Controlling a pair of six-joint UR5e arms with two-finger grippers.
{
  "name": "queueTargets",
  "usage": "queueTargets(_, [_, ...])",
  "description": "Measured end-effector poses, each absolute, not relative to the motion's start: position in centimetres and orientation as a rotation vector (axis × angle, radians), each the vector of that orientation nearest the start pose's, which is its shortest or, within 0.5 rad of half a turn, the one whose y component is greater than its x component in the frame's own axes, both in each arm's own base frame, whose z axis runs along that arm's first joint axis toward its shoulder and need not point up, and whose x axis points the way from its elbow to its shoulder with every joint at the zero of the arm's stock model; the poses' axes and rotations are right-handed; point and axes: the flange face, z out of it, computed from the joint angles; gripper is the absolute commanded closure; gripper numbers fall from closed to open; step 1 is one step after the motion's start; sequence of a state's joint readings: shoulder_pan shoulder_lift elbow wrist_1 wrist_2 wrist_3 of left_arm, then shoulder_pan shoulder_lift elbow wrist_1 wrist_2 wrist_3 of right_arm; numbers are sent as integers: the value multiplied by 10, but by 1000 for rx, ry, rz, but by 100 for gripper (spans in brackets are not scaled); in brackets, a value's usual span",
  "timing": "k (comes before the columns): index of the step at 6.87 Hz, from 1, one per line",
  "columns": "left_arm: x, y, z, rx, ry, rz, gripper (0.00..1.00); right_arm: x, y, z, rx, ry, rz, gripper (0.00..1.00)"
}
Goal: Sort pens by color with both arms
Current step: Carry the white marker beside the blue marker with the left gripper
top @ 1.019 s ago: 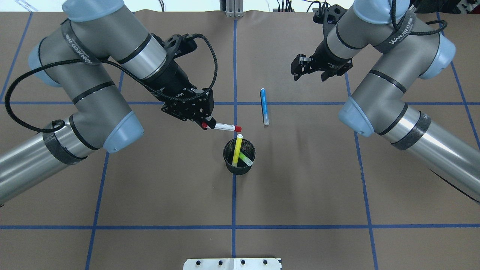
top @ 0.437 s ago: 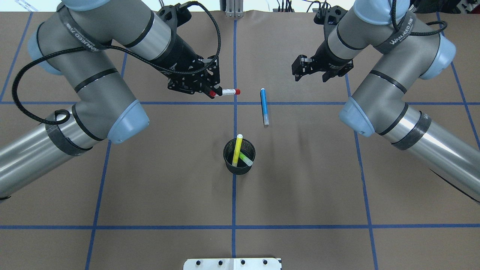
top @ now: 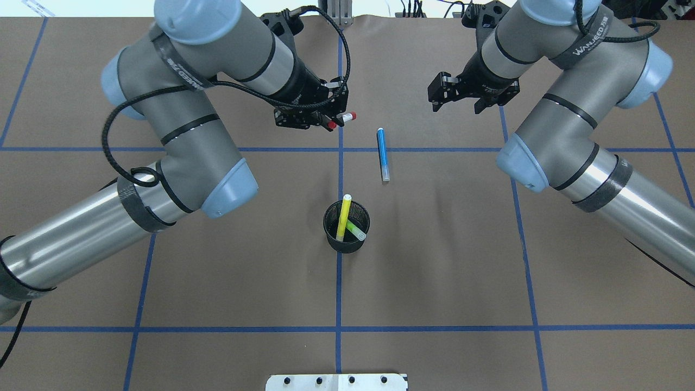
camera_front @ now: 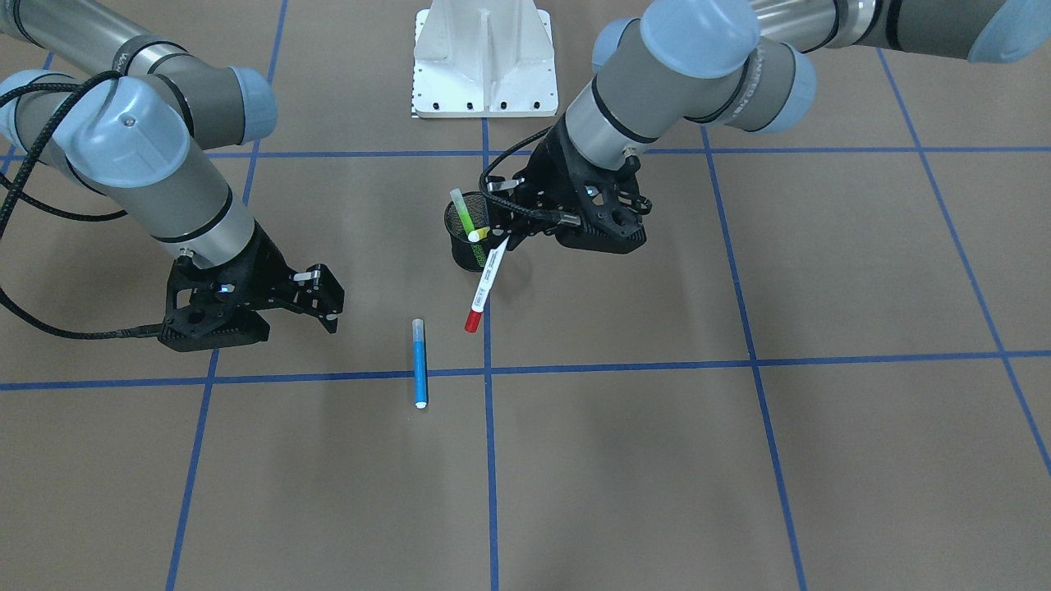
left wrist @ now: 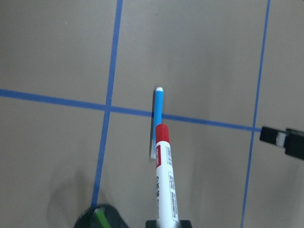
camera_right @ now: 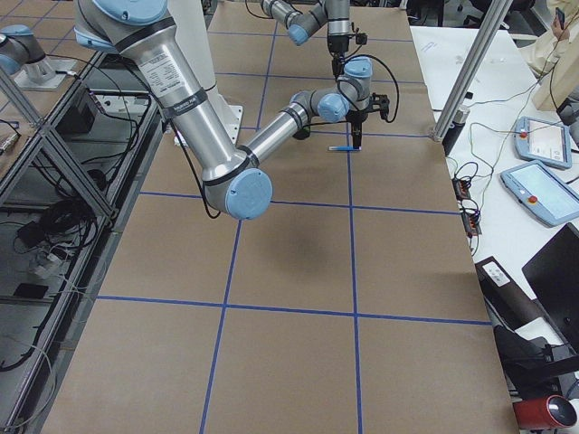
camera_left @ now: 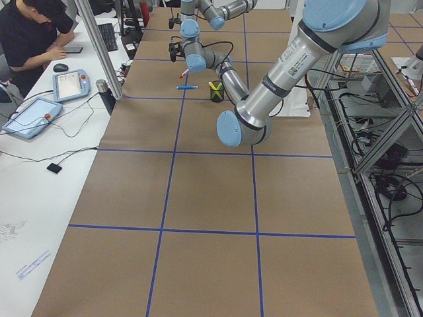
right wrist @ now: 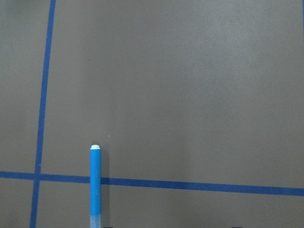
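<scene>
Left gripper (top: 332, 123): jaws closed tight on the white-barrelled pen (top: 343, 118). The barrel projects out from the fingertips and the free red end points toward the far side of the table. In the front-facing view this pen (camera_front: 484, 283) slants downward from the gripper; it appears to be clear of the table, though no view confirms the gap.

Right gripper (top: 456, 107): jaws spread wide with nothing between them, held above the table to the far right of the blue pen (top: 383, 155).

The blue pen lies flat across a blue tape line with its pale cap toward the robot. It is between the two grippers and touches neither.

The black mesh cup (top: 347, 247) stands on the centre tape line, nearer the robot than the blue pen. The yellow pen (top: 342, 217) and the green pen (top: 355, 230) stand tilted inside it, crossing each other
</scene>
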State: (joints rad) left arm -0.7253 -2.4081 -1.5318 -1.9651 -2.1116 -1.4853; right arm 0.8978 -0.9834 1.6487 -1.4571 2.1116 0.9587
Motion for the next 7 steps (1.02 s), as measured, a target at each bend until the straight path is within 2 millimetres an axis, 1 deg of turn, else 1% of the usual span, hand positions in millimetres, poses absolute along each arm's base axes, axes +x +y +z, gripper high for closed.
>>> queueTargets(2, [514, -528, 112, 74, 1198, -275, 83, -344, -584, 264, 134, -913, 67, 1])
queueTargets(4, [542, -539, 108, 114, 1160, -309, 83, -341, -585, 265, 130, -916, 70, 1])
queueTargets(5, [552, -542, 106, 138, 1147, -323, 83, -340, -586, 264, 130, -917, 71, 1])
queueTargets(7, [559, -548, 104, 174, 1138, -341, 83, -339, -584, 263, 132, -919, 70, 1])
